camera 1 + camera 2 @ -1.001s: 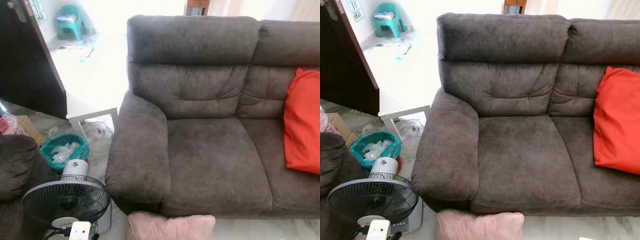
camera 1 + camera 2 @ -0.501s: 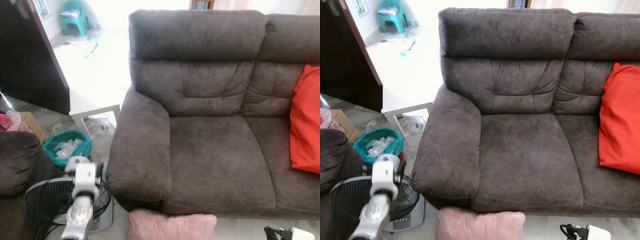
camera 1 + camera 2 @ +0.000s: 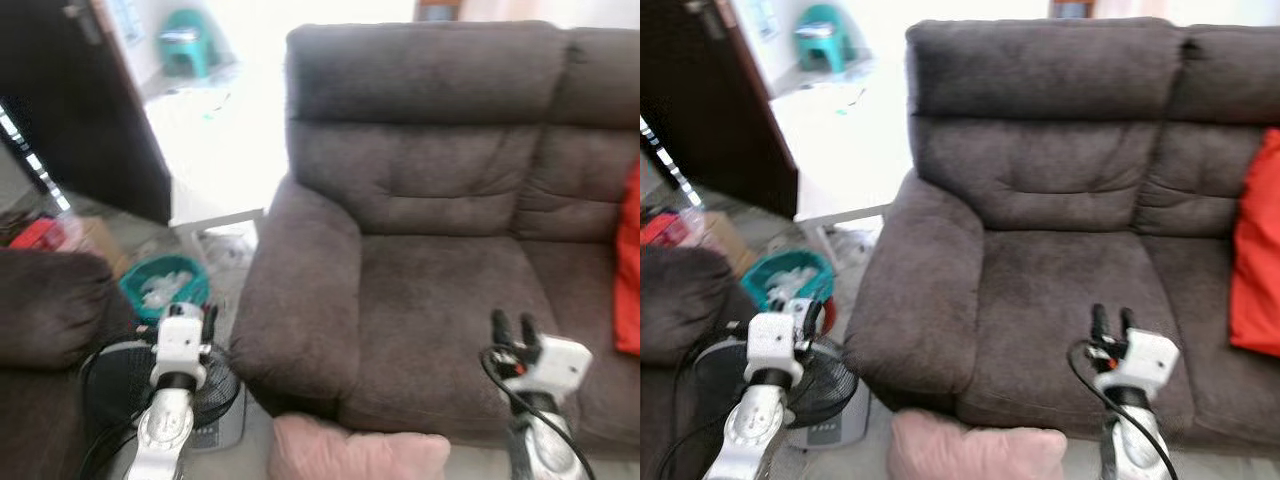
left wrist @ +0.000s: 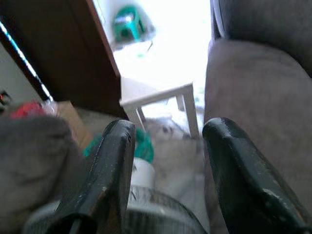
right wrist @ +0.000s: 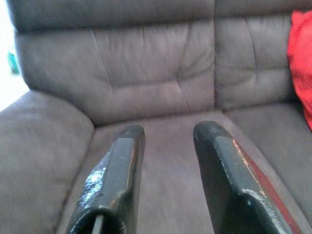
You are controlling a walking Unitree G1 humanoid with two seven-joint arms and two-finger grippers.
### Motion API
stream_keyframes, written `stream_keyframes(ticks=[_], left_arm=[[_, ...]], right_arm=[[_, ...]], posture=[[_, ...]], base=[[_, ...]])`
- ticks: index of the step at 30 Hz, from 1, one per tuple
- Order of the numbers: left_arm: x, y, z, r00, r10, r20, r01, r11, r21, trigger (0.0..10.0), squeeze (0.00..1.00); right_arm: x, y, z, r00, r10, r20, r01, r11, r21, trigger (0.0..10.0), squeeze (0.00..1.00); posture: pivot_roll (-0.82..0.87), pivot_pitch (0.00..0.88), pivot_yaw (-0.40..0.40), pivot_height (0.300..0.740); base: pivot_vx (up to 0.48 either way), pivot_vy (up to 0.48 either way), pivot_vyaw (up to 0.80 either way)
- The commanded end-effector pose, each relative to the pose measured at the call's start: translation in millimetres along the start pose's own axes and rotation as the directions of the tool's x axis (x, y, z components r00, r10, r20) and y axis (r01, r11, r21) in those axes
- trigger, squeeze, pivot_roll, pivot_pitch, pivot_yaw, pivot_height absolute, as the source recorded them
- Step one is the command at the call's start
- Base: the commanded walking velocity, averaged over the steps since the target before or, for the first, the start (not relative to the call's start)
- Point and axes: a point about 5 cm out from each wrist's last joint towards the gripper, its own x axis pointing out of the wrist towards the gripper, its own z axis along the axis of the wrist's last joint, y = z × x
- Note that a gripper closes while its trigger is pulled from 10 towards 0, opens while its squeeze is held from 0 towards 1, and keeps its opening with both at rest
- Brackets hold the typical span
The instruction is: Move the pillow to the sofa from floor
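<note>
While the pillow is not yet in either gripper, the step in hand reads as the approach and reach before the first grasp. Sofa (image 3: pixel 440 300): dark brown, two seats, the landmark for all that follows; its near seat lies bare and would take the pillow. Red cushion (image 3: pixel 1258 250): on the sofa's far seat, at its right end. Pillow (image 3: pixel 355 452): pale pink, on the floor, touching the sofa's front edge just below the armrest corner, partly cut off by the picture's lower edge. Fan (image 3: pixel 790 385): black grille, on the floor beside the sofa's left armrest. Green bin (image 3: pixel 165 288): on the floor beyond the fan, left of the sofa. Left gripper (image 3: pixel 208 318): raised beside the sofa's left armrest, above the fan, forearm rising from below; in the left wrist view its fingers (image 4: pixel 109 180) stand apart with nothing between them. Right gripper (image 3: pixel 512 328): raised over the front of the sofa's near seat, pointing toward the backrest; its fingers (image 5: pixel 119 175) likewise apart and holding nothing. Next move, as judged: both grippers must come down and inward to the sofa's front edge, one on each side of the pillow.
</note>
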Motion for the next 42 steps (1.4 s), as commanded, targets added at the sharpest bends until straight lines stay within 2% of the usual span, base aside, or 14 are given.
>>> stream_keyframes(ticks=[1,8,12,17,20,24,31,33,38,42], left_arm=[[2.7,-4.3,3.8,1.000,-0.007,0.013,0.007,1.000,0.008,10.0,0.00],[-2.2,-2.3,3.5,1.000,-0.005,0.010,0.005,1.000,0.004,10.0,0.00],[0.5,-9.3,6.4,0.998,-0.059,0.030,0.058,0.997,0.049,10.0,0.00],[6.9,-15.3,11.0,0.997,-0.070,0.042,0.068,0.996,0.061,10.0,0.00],[11.2,-13.4,19.4,0.995,-0.062,0.078,0.057,0.996,0.065,10.0,0.00],[14.0,-11.0,17.0,0.997,-0.050,0.065,0.046,0.996,0.071,10.0,0.00],[16.3,-12.0,23.5,0.995,-0.039,0.092,0.034,0.998,0.053,10.0,0.00],[15.4,-6.3,29.7,0.993,-0.012,0.121,0.007,0.999,0.042,10.0,0.00],[11.7,1.3,35.4,0.989,0.014,0.147,-0.020,0.999,0.034,10.0,0.00],[10.5,-0.6,40.7,0.987,0.006,0.164,-0.012,0.999,0.032,10.0,0.00]], right_arm=[[4.5,1.1,7.7,1.000,0.003,0.022,-0.003,1.000,-0.001,10.0,0.00],[-0.4,-4.8,14.9,1.000,0.012,0.020,-0.011,0.999,-0.037,10.0,0.00],[-2.1,-13.0,20.2,1.000,0.017,0.020,-0.016,0.998,-0.054,10.0,0.00],[-0.2,-18.8,26.5,1.000,0.009,0.027,-0.007,0.998,-0.061,10.0,0.00],[4.7,-11.0,28.1,0.999,0.034,0.024,-0.032,0.998,-0.053,10.0,0.00],[15.9,1.3,34.1,0.997,0.050,0.053,-0.049,0.999,-0.016,10.0,0.00],[20.1,12.2,42.8,0.992,0.089,0.088,-0.088,0.996,-0.008,10.0,0.00],[21.9,17.3,47.5,0.988,0.117,0.099,-0.117,0.993,-0.005,10.0,0.00],[25.8,19.9,48.2,0.986,0.136,0.093,-0.137,0.990,0.008,10.0,0.00],[26.2,19.6,51.7,0.986,0.141,0.093,-0.142,0.990,0.014,10.0,0.00]], posture=[[-0.01,0.000,-0.009,0.740],[-0.01,0.000,-0.045,0.740],[-0.01,0.000,-0.064,0.740],[0.00,0.000,-0.079,0.740],[0.02,0.000,-0.087,0.740],[0.02,0.000,-0.076,0.740],[0.04,0.000,-0.090,0.740],[0.06,0.000,-0.115,0.740],[0.07,0.000,-0.131,0.740],[0.08,0.009,-0.160,0.740]], base=[[0.000,0.000,0.00],[0.000,0.000,0.00],[0.000,0.000,0.00],[0.000,0.000,0.00],[0.000,0.000,0.00],[0.000,0.000,0.00],[0.000,0.000,0.00],[0.000,0.000,0.00],[0.000,0.000,0.00],[0.000,0.000,0.00]])
